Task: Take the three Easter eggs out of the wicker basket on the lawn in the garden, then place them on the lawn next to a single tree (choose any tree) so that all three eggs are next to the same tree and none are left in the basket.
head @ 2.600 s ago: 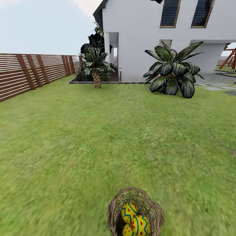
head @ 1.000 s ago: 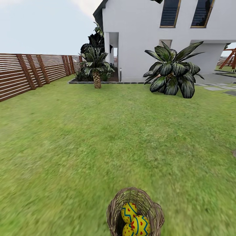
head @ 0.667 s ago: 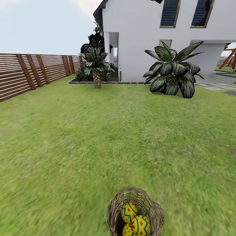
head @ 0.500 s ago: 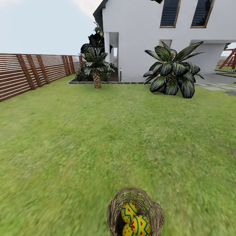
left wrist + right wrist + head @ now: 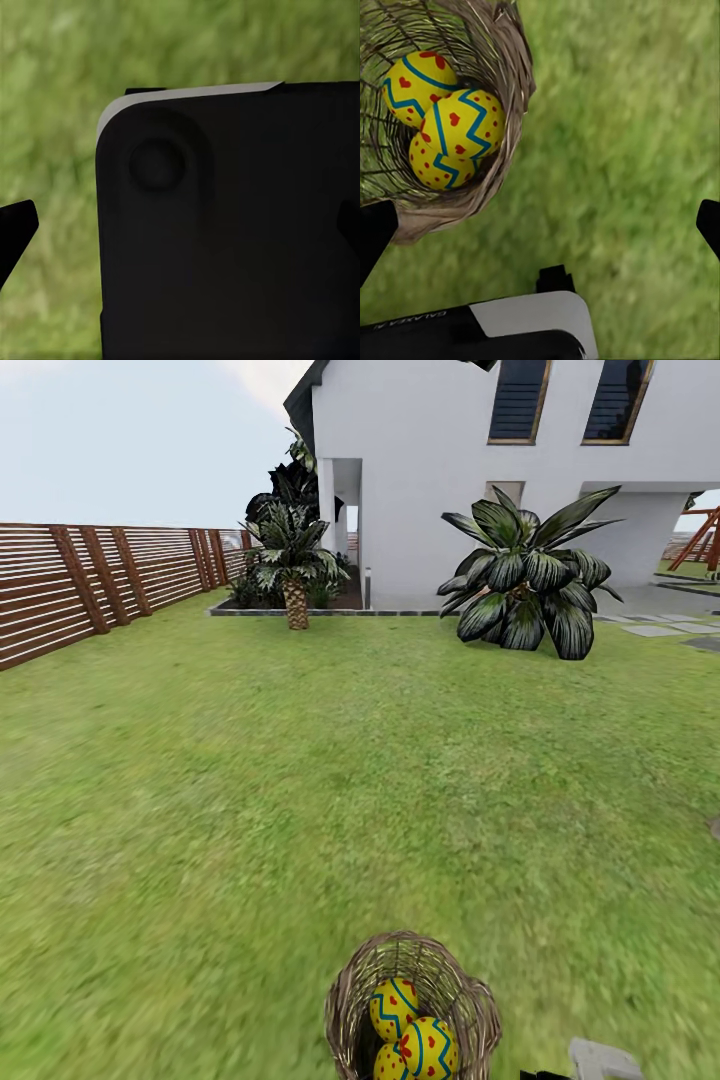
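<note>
The right tool hangs with its dark fingertips spread wide apart, empty. The left tool's fingertips also sit at the frame edges.

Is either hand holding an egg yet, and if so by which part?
No. All three yellow zigzag-painted Easter eggs sit in the brown woven wicker basket; nothing lies between the right hand's fingertips.

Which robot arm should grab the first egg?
Probably the right. Its wrist view looks straight at the eggs in the basket, and a grey part of that arm is beside the basket in the head view. The left wrist view has just grass and dark casing.
</note>
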{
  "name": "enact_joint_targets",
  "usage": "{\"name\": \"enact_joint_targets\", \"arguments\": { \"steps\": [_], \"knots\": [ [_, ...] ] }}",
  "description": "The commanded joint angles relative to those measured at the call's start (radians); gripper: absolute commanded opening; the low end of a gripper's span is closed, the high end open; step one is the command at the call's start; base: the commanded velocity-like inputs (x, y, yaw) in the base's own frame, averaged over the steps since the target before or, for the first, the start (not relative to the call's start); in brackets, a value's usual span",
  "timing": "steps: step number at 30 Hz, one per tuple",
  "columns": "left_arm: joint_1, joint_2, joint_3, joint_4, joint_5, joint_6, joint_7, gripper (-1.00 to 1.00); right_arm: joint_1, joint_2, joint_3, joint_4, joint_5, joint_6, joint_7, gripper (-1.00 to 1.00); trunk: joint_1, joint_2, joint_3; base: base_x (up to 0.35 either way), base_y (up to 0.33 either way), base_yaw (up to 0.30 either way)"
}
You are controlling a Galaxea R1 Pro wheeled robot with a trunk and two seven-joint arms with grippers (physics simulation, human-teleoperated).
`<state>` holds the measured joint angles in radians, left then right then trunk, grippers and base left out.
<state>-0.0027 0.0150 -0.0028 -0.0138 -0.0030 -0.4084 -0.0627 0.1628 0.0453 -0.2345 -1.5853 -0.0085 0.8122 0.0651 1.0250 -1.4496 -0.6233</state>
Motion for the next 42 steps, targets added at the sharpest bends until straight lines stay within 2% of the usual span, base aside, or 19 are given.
{"name": "enact_joint_targets", "arguments": {
  "steps": [1, 8, 12, 16, 20, 26, 31, 35, 42],
  "knots": [
    [0.0, 0.0, 0.0, 0.0, 0.0, -0.003, -0.003, 1.0, -0.01, 0.0, -0.004, -0.002, 0.0, 0.018, 0.012, 1.0, 0.0, 0.0, -0.001, 0.0, 0.0, 0.0],
    [0.0, 0.0, 0.0, 0.0, -0.001, -0.003, -0.003, 1.0, -0.093, -0.006, -0.021, -0.002, 0.001, 0.095, 0.065, 1.0, 0.0, 0.0, -0.001, 0.0, 0.0, 0.0],
    [0.0, 0.0, 0.0, 0.0, -0.001, -0.003, -0.003, 1.0, -0.14, -0.008, -0.058, -0.002, 0.001, 0.142, 0.077, 1.0, 0.0, 0.0, -0.001, 0.0, 0.0, 0.0],
    [0.0, 0.0, 0.0, 0.0, -0.001, -0.003, -0.003, 1.0, -0.167, -0.009, -0.083, -0.002, 0.001, 0.174, 0.111, 1.0, 0.0, 0.0, -0.001, 0.0, 0.0, 0.0],
    [0.0, 0.0, 0.0, 0.0, -0.001, -0.003, -0.003, 1.0, -0.182, -0.008, -0.091, -0.002, 0.001, 0.216, 0.134, 1.0, 0.0, 0.0, -0.001, 0.0, 0.0, 0.0],
    [0.0, 0.0, 0.0, 0.0, -0.001, -0.003, -0.003, 1.0, -0.203, -0.007, -0.093, -0.001, 0.001, 0.235, 0.142, 1.0, 0.0, 0.0, -0.001, 0.0, 0.0, 0.0],
    [0.0, 0.0, 0.0, 0.0, -0.001, -0.003, -0.003, 1.0, -0.232, -0.002, -0.082, -0.001, 0.002, 0.235, 0.144, 1.0, 0.0, 0.0, -0.001, 0.0, 0.0, 0.0],
    [0.0, 0.0, 0.0, 0.0, -0.001, -0.003, -0.003, 1.0, -0.259, 0.0, -0.053, -0.001, 0.003, 0.235, 0.145, 1.0, 0.0, 0.0, -0.001, 0.0, 0.0, 0.0],
    [0.0, 0.0, 0.0, 0.0, -0.001, -0.003, -0.003, 1.0, -0.346, 0.003, 0.023, 0.007, 0.011, 0.235, 0.14, 1.0, 0.0, 0.0, -0.001, 0.0, 0.0, 0.0]
  ]
}}
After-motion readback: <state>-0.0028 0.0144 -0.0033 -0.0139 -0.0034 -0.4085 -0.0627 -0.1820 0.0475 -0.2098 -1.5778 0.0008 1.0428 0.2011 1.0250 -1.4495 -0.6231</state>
